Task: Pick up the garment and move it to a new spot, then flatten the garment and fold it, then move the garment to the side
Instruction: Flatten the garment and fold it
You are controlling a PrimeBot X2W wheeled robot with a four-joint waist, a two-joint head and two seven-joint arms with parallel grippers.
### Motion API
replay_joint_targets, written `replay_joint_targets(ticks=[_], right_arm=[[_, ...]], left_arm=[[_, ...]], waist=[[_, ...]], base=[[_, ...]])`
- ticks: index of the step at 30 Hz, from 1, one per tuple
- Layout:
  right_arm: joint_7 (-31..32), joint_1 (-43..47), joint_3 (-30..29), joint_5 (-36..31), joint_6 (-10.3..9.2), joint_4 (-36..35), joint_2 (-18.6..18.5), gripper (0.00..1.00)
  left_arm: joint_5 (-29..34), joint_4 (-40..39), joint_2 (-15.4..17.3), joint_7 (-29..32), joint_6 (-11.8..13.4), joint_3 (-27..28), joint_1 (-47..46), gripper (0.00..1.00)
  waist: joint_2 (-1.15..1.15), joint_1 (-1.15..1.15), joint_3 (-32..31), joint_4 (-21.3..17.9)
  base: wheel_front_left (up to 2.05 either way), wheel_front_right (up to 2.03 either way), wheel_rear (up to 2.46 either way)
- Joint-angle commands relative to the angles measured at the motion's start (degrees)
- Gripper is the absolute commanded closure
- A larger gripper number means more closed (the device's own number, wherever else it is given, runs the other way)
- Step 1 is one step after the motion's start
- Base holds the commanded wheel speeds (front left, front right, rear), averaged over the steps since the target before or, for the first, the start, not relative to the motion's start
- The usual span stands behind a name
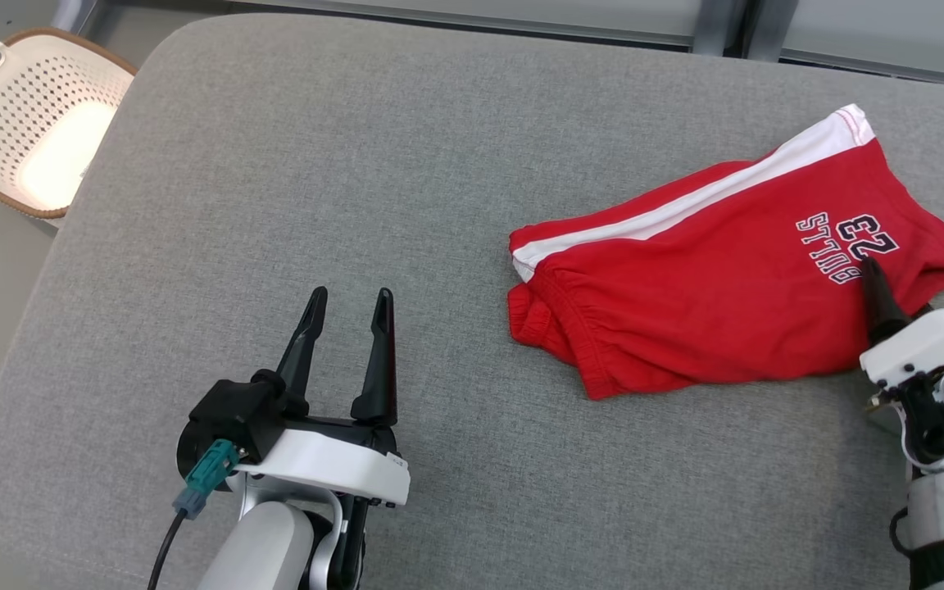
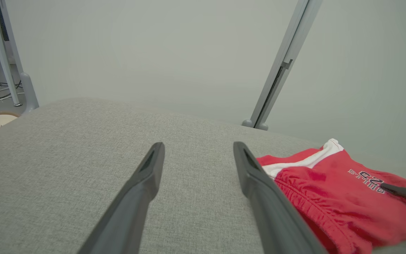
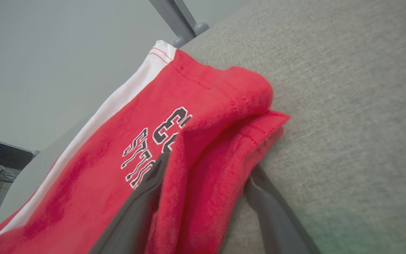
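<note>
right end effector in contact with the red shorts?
Touching. In the right wrist view, the right end effector straddles a folded edge of the red shorts. The cloth lies against both fingers, and the jaws stand wide open.

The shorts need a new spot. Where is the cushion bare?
Bare: the cushion from the shorts left to the edge by the basket, ahead of the left gripper. Crowded: the right side, where the right gripper straddles the shorts' fold.
</note>
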Motion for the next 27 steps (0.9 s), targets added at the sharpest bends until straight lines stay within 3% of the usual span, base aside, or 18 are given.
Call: replay_joint_targets(ticks=[1,12,13,14,27], right_arm=[[1.94,-0.07,0.01,0.14,0.01,2.18,1.30,0.00],[4.78,-8.28,-3.77,-4.53,0.00,6.20,0.38,0.02],[4.28,-8.85,-3.74,-4.87,0.00,6.41,0.27,0.62],[3.61,-9.25,-3.52,-5.19,0.00,6.55,0.09,1.00],[-5.11,-6.68,-0.49,1.56,0.00,5.32,-0.29,1.00]], left_arm=[[-0.53,-0.20,0.21,-0.07,0.31,-0.03,-0.82,0.00],[-0.91,-0.42,0.21,-0.07,0.55,-1.35,-2.21,0.00],[-1.01,-0.37,0.20,-0.07,0.64,-1.48,-2.35,0.00],[-1.02,-0.27,0.20,-0.07,0.71,-1.60,-2.44,0.00],[-0.72,1.61,0.20,-0.07,0.32,-0.75,-1.62,0.00]], waist=[[0.00,0.00,0.39,0.42],[0.00,0.00,2.31,1.99],[0.00,0.00,2.42,2.04],[0.00,0.00,2.48,2.06],[0.00,0.00,-0.21,-1.32]], base=[[0.00,0.00,0.00],[0.00,0.00,0.00],[0.00,0.00,0.00],[0.00,0.00,0.00],[0.00,0.00,0.00]])
